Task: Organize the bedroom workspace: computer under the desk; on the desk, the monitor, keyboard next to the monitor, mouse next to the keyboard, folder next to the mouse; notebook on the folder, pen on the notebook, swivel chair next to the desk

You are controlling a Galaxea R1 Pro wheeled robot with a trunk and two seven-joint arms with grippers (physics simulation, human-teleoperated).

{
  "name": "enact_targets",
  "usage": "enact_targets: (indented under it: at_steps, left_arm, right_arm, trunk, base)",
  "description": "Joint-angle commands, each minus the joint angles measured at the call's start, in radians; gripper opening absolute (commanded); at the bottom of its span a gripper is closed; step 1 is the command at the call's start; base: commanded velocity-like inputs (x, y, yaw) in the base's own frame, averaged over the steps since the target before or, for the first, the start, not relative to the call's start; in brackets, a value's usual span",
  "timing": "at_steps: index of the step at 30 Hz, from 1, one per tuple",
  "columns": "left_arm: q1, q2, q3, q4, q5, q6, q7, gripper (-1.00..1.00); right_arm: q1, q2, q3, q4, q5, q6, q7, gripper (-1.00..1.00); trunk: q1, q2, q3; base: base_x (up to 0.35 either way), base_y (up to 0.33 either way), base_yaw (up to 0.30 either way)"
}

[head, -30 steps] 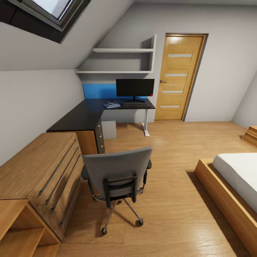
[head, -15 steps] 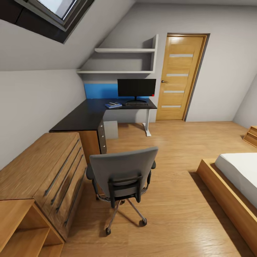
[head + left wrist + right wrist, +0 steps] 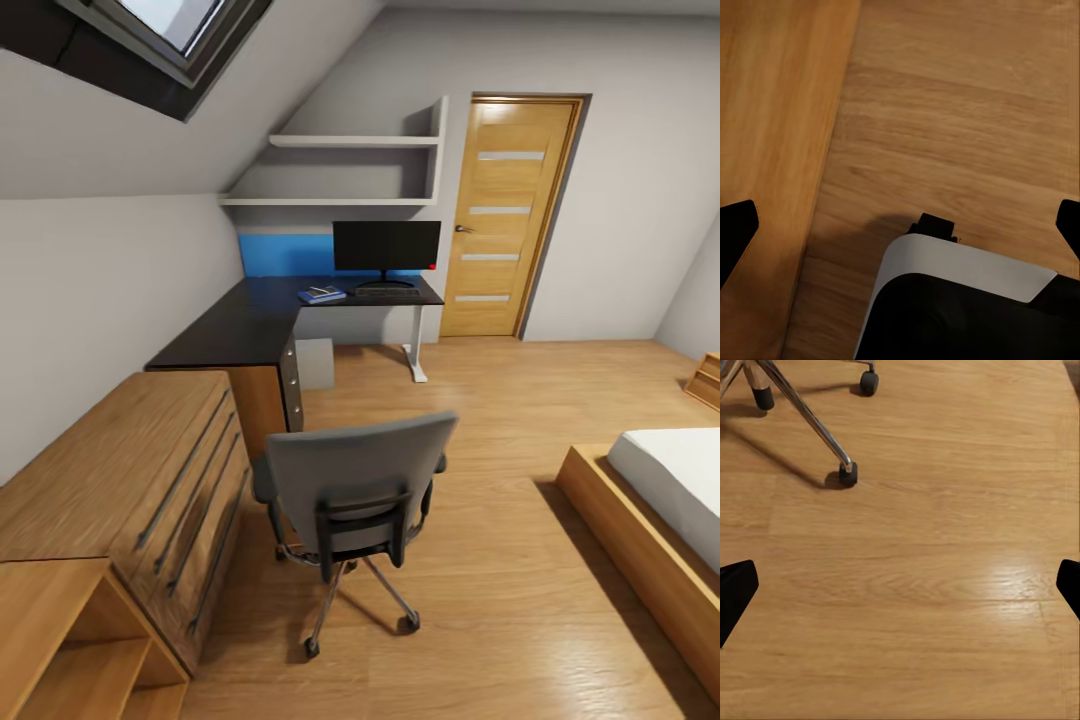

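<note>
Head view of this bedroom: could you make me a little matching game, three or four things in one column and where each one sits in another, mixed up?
Things:
1. black flat monitor
2. grey swivel chair
3. small blue notebook
4. wooden door with pale stripes

Places:
A. on the wooden floor, its back turned to the camera
B. in the far wall, right of the desk
C. upright at the back of the dark L-shaped desk
D. lying flat on the desk, left of the monitor

Pairs: 1-C, 2-A, 3-D, 4-B
</note>
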Motion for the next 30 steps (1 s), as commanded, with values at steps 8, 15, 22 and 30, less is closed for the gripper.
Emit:
enact_targets:
  at_steps: [8, 15, 22, 30]
  left_arm:
    - [-0.001, 0.000, -0.009, 0.000, 0.007, -0.005, 0.005, 1.00]
    - [-0.001, -0.001, -0.009, -0.001, 0.007, -0.006, 0.005, 1.00]
    - [-0.001, -0.001, -0.009, -0.001, 0.007, -0.003, 0.005, 1.00]
    - [-0.001, -0.001, -0.009, -0.002, 0.006, -0.005, 0.005, 1.00]
  right_arm:
    - [-0.001, -0.001, 0.008, 0.002, 0.005, -0.001, -0.011, 1.00]
    - [0.000, -0.002, 0.008, 0.002, 0.005, -0.002, -0.011, 1.00]
    - [-0.001, -0.003, 0.008, 0.002, 0.005, -0.001, -0.011, 1.00]
    - [-0.001, -0.003, 0.008, 0.002, 0.005, -0.001, -0.011, 1.00]
  trunk:
    - [0.000, -0.001, -0.001]
    - [0.000, -0.001, -0.001]
    - [0.000, -0.001, -0.001]
    - [0.000, -0.001, -0.001]
  base:
    - [0.000, 0.063, 0.000]
    - [0.000, 0.011, 0.000]
    - [-0.056, 0.160, 0.000]
    - [-0.052, 0.095, 0.000]
